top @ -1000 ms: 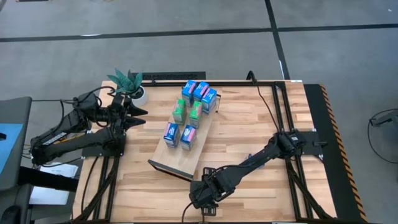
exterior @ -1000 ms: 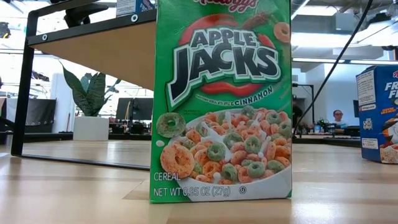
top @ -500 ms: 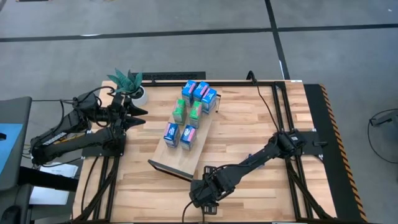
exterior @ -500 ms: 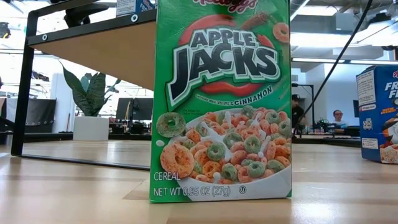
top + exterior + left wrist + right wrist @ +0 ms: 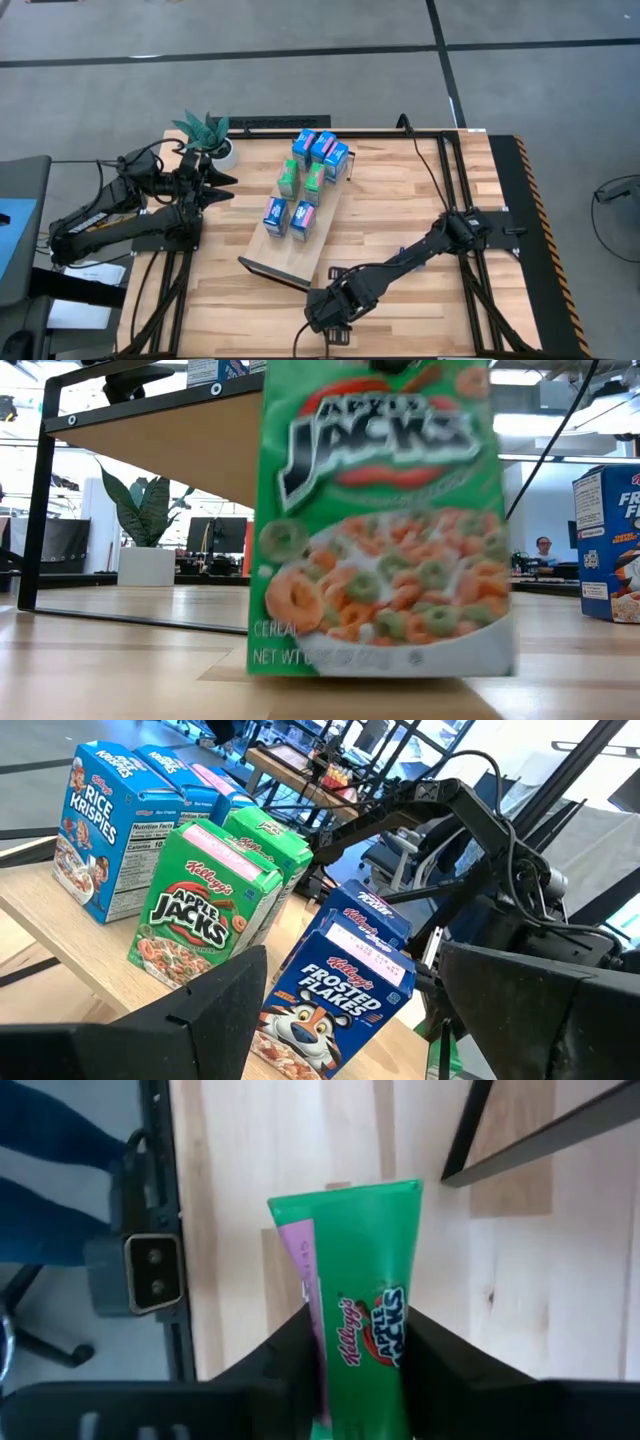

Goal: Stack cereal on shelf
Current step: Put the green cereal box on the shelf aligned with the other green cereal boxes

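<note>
Since a second ago the green carton (image 5: pixel 360 1320) has tilted off the table beside the shelf (image 5: pixel 290 265); my right gripper (image 5: pixel 358 1342) pinches its 2 broad faces. Light, crushable card: I squeeze gently.

Even, bright overhead light fills the high view, with soft short shadows on the bench (image 5: pixel 400 210). In the low view the green cereal box (image 5: pixel 380 520) is smeared by motion blur, and bright ceiling panels glare behind it. The wrist views look sharp.
</note>
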`<state>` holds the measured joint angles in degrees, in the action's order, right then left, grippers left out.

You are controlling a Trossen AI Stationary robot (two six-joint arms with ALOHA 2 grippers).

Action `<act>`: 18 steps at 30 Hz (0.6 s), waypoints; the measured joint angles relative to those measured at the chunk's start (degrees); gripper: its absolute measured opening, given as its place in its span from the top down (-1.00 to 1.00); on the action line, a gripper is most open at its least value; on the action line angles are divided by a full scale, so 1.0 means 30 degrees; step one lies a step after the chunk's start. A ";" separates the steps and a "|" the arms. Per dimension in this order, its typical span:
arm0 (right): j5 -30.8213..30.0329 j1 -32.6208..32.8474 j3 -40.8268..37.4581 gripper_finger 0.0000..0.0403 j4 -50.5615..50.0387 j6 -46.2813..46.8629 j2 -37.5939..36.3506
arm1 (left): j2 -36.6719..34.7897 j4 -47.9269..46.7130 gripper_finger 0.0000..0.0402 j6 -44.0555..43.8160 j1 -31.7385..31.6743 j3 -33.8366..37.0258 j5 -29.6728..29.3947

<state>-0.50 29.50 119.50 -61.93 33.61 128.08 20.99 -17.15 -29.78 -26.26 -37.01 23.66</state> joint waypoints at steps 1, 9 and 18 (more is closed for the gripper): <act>0.0187 -0.0007 0.0007 0.37 0.0004 -0.0016 -0.0086 | 0.0000 0.0000 -0.43 0.0000 -0.0007 0.0000 -0.0005; 0.0171 -0.0318 0.0007 0.38 -0.2137 -0.0443 -0.2599 | 0.0007 0.0022 -0.43 0.0000 -0.0001 0.0000 -0.0110; -0.4299 -0.1771 0.0034 0.38 -0.6007 -0.3871 -0.6314 | 0.0007 0.0029 -0.43 -0.0144 0.0000 0.0000 -0.0168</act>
<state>-13.39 24.18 119.61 -79.95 21.99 109.13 21.02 -17.06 -30.21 -26.26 -37.01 23.16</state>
